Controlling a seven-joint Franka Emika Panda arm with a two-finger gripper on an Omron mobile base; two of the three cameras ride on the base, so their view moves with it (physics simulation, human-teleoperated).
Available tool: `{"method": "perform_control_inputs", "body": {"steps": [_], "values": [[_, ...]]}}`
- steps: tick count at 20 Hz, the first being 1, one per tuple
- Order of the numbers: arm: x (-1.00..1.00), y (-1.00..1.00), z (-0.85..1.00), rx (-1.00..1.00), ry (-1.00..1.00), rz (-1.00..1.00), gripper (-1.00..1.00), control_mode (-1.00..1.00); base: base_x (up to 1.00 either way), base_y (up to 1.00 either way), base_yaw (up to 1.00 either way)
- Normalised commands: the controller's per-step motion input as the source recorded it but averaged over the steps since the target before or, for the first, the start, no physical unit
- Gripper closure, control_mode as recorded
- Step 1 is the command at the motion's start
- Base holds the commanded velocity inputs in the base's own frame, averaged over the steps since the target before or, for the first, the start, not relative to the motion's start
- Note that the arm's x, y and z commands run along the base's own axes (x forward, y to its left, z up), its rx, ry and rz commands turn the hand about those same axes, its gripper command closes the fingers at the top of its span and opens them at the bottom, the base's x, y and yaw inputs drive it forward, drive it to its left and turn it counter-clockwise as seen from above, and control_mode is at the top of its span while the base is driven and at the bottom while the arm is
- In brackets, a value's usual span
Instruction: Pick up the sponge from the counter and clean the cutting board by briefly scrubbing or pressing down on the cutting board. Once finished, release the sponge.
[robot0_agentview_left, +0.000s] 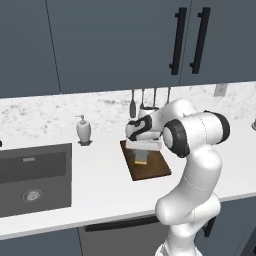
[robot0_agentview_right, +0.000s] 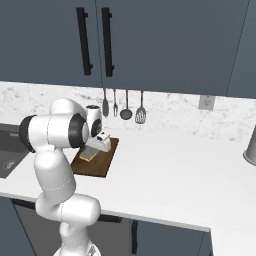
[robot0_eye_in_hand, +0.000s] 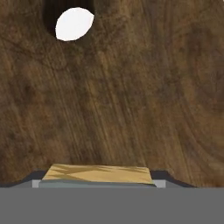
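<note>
1. The long smooth white counter (robot0_agentview_left: 105, 185) carries one flat dark brown wooden cutting board (robot0_agentview_left: 152, 170), right of the dark grey inset sink (robot0_agentview_left: 32, 177).
2. One small yellow sponge (robot0_agentview_left: 142, 158) sits on the board, clamped between the closed-in fingers of the pincer (robot0_agentview_left: 142, 154).
3. Judged: press straight down, rub briefly within the board's edges, then let go.
4. Also one white soap dispenser (robot0_agentview_left: 83, 130), four hanging utensils (robot0_agentview_right: 123, 106).
</note>
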Motion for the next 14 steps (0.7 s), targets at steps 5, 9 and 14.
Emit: {"method": "perform_control_inputs", "body": {"steps": [5,9,14], "values": [[0.09,-0.64,0.0,0.0,0.0,0.0,1.0,-1.0,0.0,0.0,0.0],[0.0,-0.63,0.0,0.0,0.0,0.0,1.0,-1.0,0.0,0.0,0.0],[0.03,-0.51,-0.07,0.0,0.0,0.0,1.0,-1.0,0.0,0.0,0.0]]}}
